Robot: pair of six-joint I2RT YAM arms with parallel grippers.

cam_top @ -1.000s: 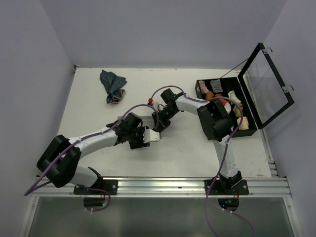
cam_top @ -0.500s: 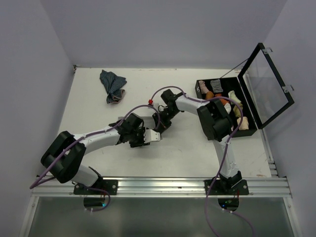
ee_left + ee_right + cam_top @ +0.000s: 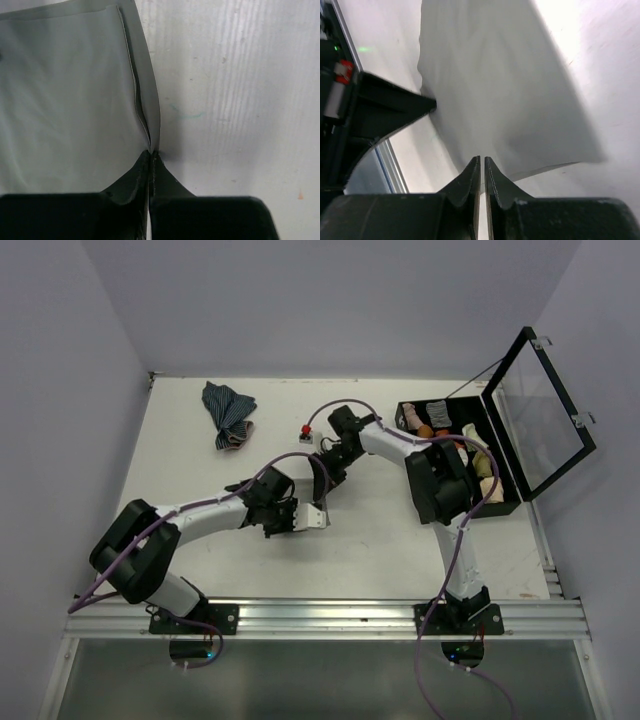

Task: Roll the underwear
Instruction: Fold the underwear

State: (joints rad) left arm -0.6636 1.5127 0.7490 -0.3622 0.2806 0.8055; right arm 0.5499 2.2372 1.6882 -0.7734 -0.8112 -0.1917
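At table centre, between the two arms, hold the underwear (image 3: pixel 65 90) by the left pinch only: left gripper (image 3: pixel 151 159) clamped shut on the hemmed edge, right gripper (image 3: pixel 481 161) closed to a hairline but empty, lifted above the cloth. For a tight roll, turn both wrists together, hold two pinches level and at equal tension, and avoid dragging the fabric across the table (image 3: pixel 240 100) — judged an early stage, with no roll formed yet. Looks thin, smooth and pale grey — largely flat, with one seamed edge slightly lifted and casting a soft shadow.
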